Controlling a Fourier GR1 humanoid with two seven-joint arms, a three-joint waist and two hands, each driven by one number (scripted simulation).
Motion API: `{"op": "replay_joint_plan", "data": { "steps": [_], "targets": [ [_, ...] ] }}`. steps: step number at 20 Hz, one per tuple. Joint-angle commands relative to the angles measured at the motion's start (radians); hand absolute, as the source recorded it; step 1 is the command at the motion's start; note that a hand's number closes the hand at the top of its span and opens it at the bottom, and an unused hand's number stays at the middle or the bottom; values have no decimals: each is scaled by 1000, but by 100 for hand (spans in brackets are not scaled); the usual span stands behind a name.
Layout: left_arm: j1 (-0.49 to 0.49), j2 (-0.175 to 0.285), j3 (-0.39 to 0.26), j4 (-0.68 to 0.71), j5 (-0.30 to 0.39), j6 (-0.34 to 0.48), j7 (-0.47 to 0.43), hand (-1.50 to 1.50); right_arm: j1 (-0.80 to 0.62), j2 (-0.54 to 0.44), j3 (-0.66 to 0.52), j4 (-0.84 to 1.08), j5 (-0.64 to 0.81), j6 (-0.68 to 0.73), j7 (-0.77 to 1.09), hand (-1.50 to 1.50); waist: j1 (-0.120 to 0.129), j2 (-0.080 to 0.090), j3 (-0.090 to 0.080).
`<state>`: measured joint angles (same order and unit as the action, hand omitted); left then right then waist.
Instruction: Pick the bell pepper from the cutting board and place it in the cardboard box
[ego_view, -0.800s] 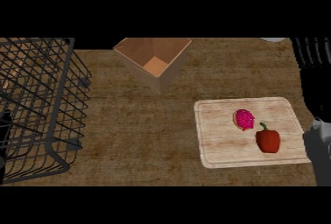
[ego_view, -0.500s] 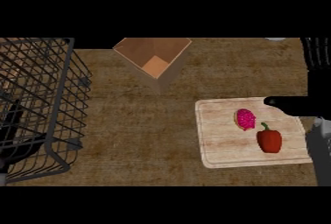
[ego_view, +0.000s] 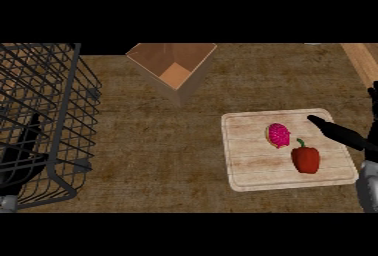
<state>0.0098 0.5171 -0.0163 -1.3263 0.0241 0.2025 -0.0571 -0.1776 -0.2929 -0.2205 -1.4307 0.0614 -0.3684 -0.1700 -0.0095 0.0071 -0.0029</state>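
- The red bell pepper (ego_view: 305, 159) lies on the pale wooden cutting board (ego_view: 255, 170) at 4 o'clock, beside a pink fruit slice (ego_view: 278, 135).
- The right hand (ego_view: 347, 136), fingers straight and spread, hangs over the board's 3 o'clock edge, apart from the pepper.
- The open brown cardboard box (ego_view: 173, 67) stands on the table (ego_view: 148, 150) at 12 o'clock.
- The left hand (ego_view: 22, 165) shows behind the black wire basket (ego_view: 52, 100) at 8 o'clock; I cannot tell whether it is spread or closed.

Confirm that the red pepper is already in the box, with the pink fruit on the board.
Wrong. The head view shows the pepper on the board beside the pink fruit, not in the box.
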Motion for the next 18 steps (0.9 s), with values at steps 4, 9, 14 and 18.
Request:
{"op": "replay_joint_plan", "data": {
  "steps": [4,9,14,18],
  "targets": [
    [5,-105,-61,-97,24,-20,25,0,115,-209,82,-1,185,108,134,-150,3,-15,1],
    [-45,-95,-38,-77,37,-51,60,0,150,-361,183,-73,268,301,330,-150,-7,-16,-2],
    [-44,-107,-49,-89,13,-54,59,0,130,-474,260,-128,256,547,541,-150,5,-15,-1],
    [-55,-133,-62,-102,-11,-42,87,0,100,-437,318,-208,224,639,700,-150,11,-10,1]
  ]
}}
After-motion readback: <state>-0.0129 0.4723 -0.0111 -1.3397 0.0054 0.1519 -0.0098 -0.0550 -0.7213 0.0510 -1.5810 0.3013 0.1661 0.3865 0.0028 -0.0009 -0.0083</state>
